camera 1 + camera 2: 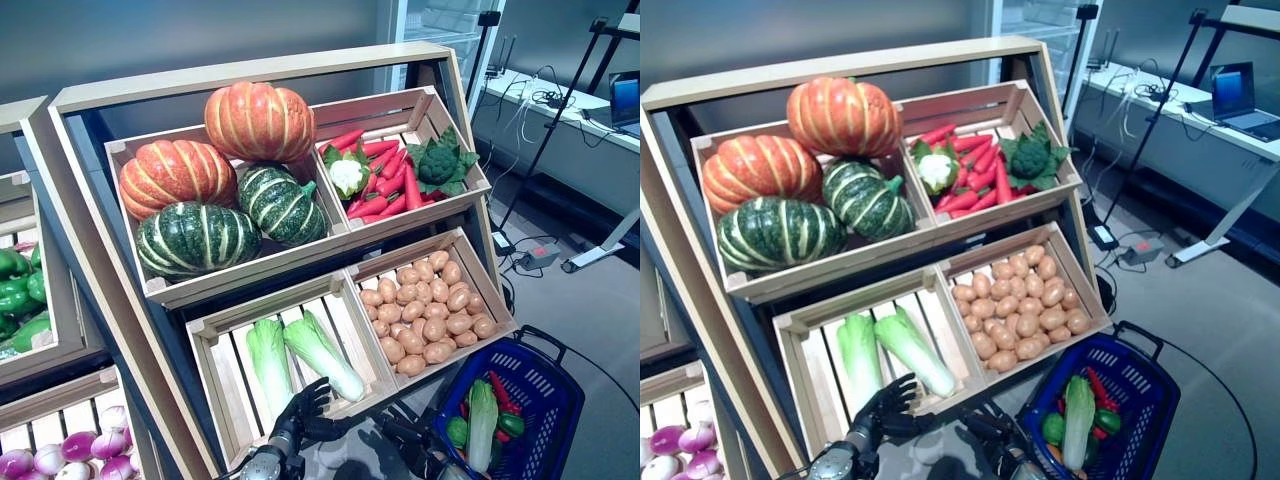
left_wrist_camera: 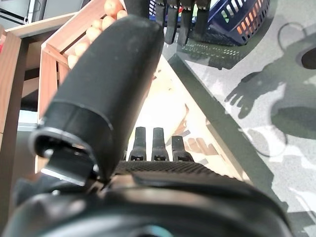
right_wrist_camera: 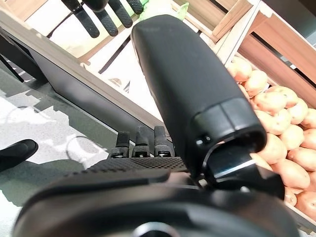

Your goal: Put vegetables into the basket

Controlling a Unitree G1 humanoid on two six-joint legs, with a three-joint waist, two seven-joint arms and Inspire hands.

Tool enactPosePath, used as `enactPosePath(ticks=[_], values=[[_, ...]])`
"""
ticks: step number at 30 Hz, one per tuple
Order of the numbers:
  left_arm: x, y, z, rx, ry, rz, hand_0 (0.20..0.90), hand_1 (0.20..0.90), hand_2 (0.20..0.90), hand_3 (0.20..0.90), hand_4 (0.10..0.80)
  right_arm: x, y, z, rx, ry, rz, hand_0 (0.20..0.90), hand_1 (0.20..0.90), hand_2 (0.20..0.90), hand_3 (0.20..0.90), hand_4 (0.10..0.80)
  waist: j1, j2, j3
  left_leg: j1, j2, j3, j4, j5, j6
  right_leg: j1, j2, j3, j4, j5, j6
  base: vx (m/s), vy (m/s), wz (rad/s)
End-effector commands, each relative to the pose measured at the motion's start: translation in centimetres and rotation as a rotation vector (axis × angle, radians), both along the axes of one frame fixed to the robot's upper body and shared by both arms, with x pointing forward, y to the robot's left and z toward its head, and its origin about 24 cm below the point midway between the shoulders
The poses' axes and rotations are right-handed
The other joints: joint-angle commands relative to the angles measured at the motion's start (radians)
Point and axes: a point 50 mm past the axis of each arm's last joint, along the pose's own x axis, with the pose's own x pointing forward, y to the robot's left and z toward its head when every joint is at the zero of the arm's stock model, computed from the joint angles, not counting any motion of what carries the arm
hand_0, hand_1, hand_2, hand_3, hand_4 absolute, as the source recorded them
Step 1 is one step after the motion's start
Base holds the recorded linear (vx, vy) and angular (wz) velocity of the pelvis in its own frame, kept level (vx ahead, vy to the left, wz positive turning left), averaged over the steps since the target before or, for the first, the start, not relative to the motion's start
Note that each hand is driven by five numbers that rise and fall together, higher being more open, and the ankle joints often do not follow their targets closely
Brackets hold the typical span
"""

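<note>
Below the cabbage (image 1: 322, 355) crate, both empty hands, left (image 1: 303, 408) and right (image 1: 415, 445), hang loosely spread; next, grasp one for the basket (image 1: 545, 372).

A wooden shelf (image 1: 250, 75) holds four crates (image 1: 445, 262) of vegetables.

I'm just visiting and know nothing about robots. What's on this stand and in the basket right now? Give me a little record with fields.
Upper left crate: two orange pumpkins and two green striped squashes
Upper right crate: red carrots, a cauliflower, a broccoli
Lower left crate: two napa cabbages
Lower right crate: potatoes
Blue basket: on the floor to the robot's right, already holding a cabbage, green and red vegetables
Left hand: open, empty, at the cabbage crate's front edge
Right hand: open, empty, low beside the basket
</note>
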Motion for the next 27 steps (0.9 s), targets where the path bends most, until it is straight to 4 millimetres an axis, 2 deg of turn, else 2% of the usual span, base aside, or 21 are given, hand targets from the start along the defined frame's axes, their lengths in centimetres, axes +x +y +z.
enactPosePath(ticks=[1,27], values=[[3.87,-1.58,1.97,-0.023,-0.153,-0.041,0.9,0.9,0.9,0.9,0.8,4.21,2.05,1.89,0.082,-0.157,-0.007,0.9,0.9,0.9,0.9,0.8,0.009,-0.01,0.026,0.065,0.016,0.084,0.009,-0.084,0.022,-0.017,-0.035,-0.017,0.001,0.049,-0.018,0.0,0.0,0.0],[4.09,-1.76,2.19,-0.047,-0.153,-0.078,0.9,0.9,0.9,0.9,0.8,4.32,1.97,1.94,0.096,-0.158,-0.01,0.9,0.9,0.9,0.9,0.8,0.018,-0.009,0.032,0.053,0.015,0.069,0.009,-0.078,0.021,-0.02,-0.039,-0.034,0.001,0.049,-0.017,-0.001,0.0,0.0]])
